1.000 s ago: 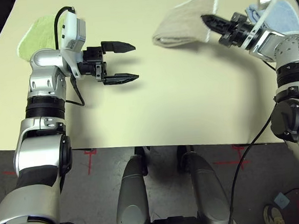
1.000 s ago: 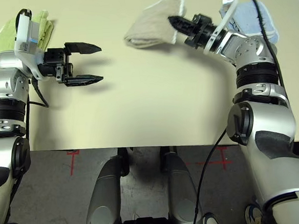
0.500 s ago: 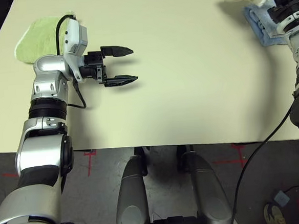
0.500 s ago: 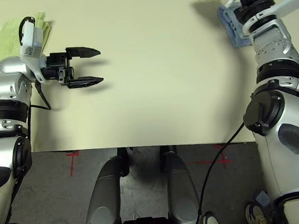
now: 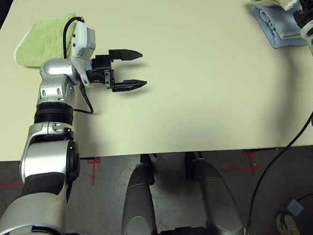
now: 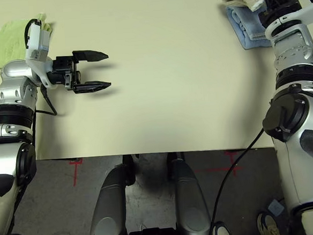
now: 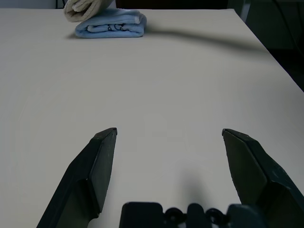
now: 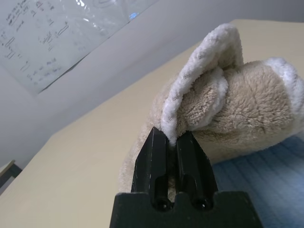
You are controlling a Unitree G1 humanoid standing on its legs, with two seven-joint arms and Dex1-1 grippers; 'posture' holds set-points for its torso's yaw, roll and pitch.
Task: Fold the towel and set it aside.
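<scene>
Pale table (image 5: 188, 104), dark floor (image 5: 178, 202) past its near edge. Left tool (image 5: 127, 70) near left edge, fingers apart, empty. Lime-green towel (image 5: 41, 42) by far left corner. Right tool (image 8: 172, 137) clamped on beige towel (image 8: 256, 104), bunched atop light-blue towel (image 5: 279, 25), toward far right corner.

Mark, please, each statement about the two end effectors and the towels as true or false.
1. The right end effector is gripping the beige towel. True.
2. The left end effector is closed on the green towel. False: it is open and holds nothing.
3. The beige towel lies over part of the blue towel. True.
4. The blue towel is flat, in a single layer. False: it is folded.
5. The green towel is on the robot's left side of the table. True.
</scene>
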